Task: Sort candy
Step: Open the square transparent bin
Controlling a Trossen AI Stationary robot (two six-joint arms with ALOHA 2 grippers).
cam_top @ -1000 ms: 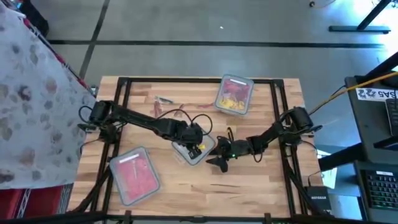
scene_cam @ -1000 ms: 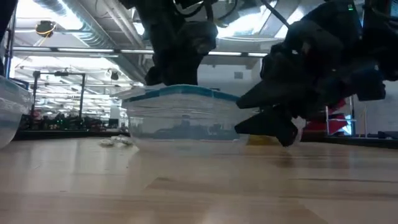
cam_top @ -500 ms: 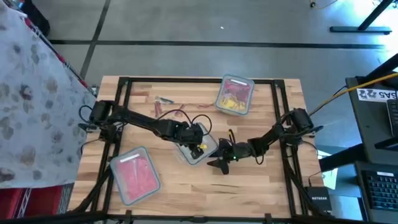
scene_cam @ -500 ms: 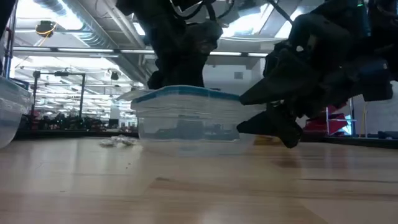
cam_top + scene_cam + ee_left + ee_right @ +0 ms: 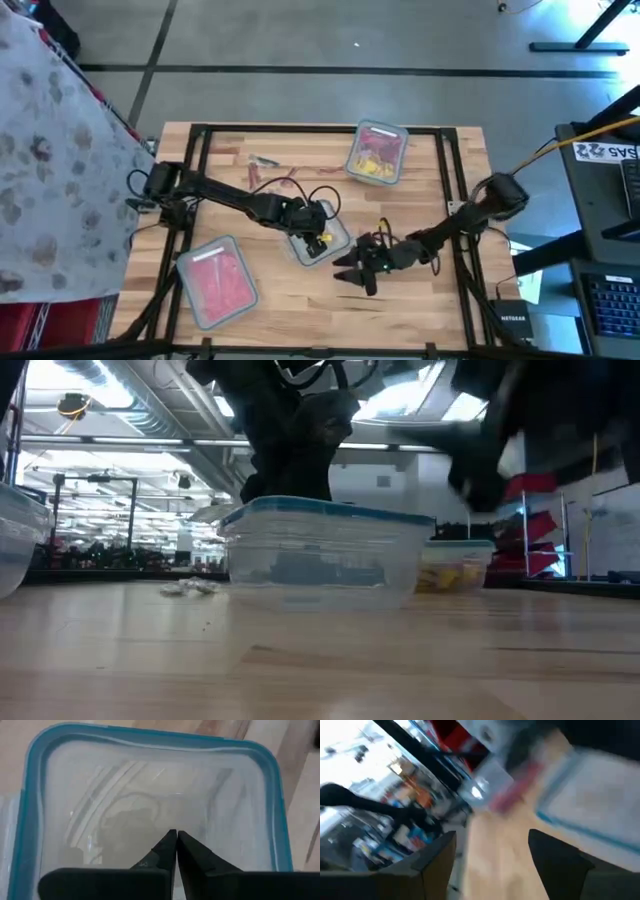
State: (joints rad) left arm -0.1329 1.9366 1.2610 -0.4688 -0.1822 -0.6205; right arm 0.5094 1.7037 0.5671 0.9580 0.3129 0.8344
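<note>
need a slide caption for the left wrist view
Left gripper, fingers closed and empty, poised over an empty clear container with a blue rim on the wooden table.

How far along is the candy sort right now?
Partly done, it seems: red candy fills the near-left container, mixed red and yellow candy the far one. In hand: left gripper, shut, above the middle container; right gripper open beside it. Left: a few loose pieces at the table's far side.

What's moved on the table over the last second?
The right tool pulled back from the middle tub toward the table's near edge and lifted, open and empty. The left tool stays shut over the middle tub. The red tub and red-and-yellow tub haven't moved.
</note>
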